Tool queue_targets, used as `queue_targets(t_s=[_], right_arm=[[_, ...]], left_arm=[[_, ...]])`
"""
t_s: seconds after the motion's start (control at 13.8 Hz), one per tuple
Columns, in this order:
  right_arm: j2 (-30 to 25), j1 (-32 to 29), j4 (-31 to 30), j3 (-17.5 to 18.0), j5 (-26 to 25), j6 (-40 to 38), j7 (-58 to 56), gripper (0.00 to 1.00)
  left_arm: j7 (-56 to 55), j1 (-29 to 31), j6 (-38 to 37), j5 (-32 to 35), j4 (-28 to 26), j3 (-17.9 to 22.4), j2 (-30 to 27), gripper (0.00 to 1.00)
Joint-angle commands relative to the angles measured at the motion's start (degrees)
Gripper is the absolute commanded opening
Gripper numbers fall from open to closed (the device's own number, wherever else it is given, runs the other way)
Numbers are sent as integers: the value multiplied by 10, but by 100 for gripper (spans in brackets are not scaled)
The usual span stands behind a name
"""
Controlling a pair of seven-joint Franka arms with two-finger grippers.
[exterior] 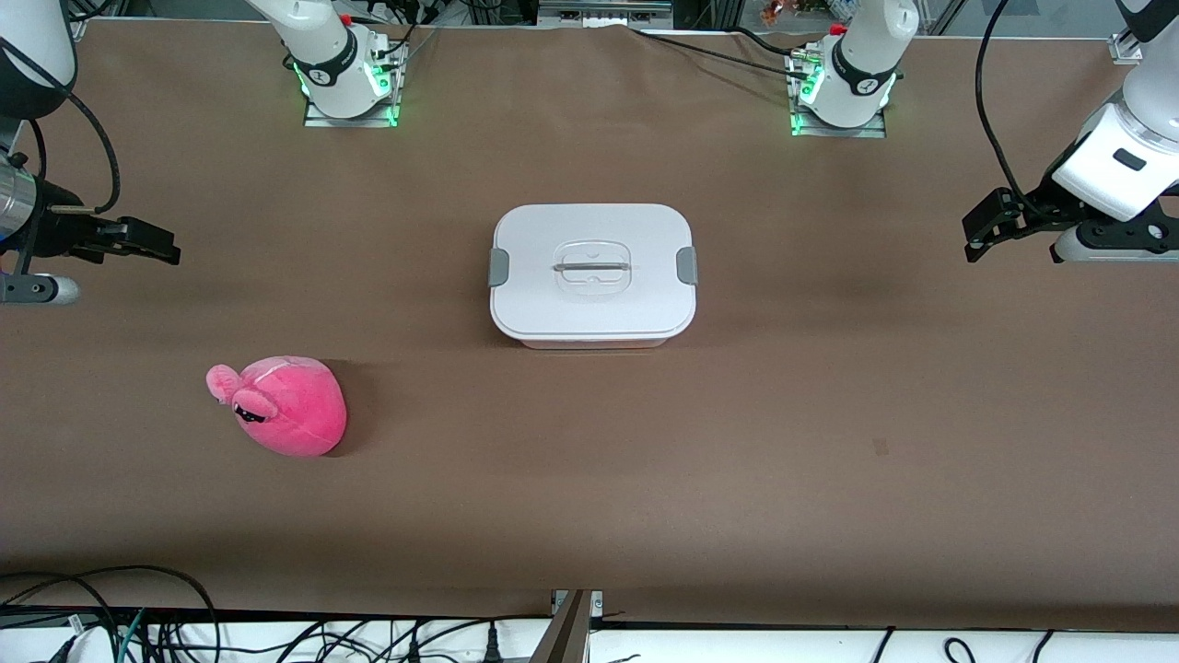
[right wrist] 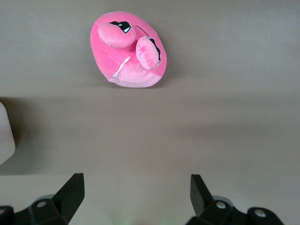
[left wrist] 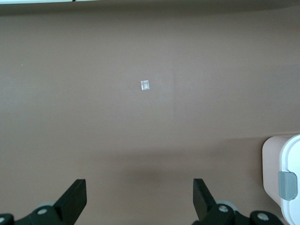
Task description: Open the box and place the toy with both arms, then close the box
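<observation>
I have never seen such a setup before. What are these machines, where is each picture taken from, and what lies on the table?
Two white robot arms stand at a brown table. One picture looks down from a high camera facing them; the other two come from cameras on the wrists. The box, its white lid closed, sits mid-table. The pink plush toy lies nearer the camera, toward the right arm's end. The left gripper and the right gripper both hang open and empty over bare table at their own ends. In the wrist pictures the black prongs at the bottom are the finger pairs.

white arms (exterior: 870, 55) with black joint bands, green-lit bases, black cables, black grippers (exterior: 984, 230).
</observation>
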Motion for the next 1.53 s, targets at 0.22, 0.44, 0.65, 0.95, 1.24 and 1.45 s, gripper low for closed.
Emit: queue_targets(t_s=[0.22,0.44,0.65,0.95,1.24,1.45], right_arm=[[32,-1,14,3,-4,-4,-4,100],[71,-5,14,2,1,2,-5,100],[94,3,10,3,3,29,25,100],[141,3,5,4,8,79,168,100],[152,13,-39,5,24,146,282,100],[158,15,-69,5,24,209,319,100]], left_arm=[[10,-11,-36,-20,14,-10,20,100],[11,-12,-43,-72,13,-23,44,100],[12,-12,-52,-81,14,-103,69,100],[21,-32,-24,-85,50,-222,145,100],[131,-124,11,-83,159,-239,300,100],[255,-135,65,-72,159,-238,322,100]])
